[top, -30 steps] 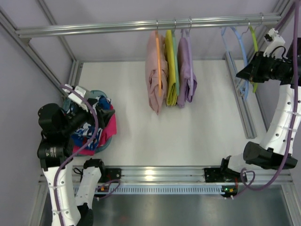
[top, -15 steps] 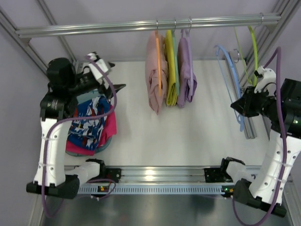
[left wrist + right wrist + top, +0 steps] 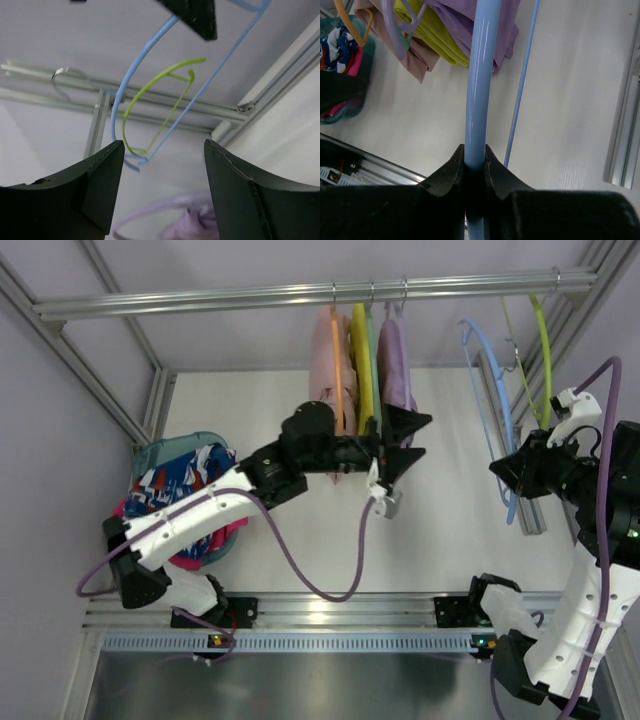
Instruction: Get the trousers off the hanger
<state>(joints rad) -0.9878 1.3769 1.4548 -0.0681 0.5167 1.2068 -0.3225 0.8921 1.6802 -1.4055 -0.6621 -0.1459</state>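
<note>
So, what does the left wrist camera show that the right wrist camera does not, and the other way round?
Only the left wrist view shows both fingers of the left hand, open with nothing between them, and a yellow-green hanger. Only the right wrist view shows both fingers of the right hand shut on the light-blue hanger, the trousers lying in a teal basket, the yellow garment and the pink garment. Both show the light-blue hanger, bare of cloth, and part of the lilac garment.
</note>
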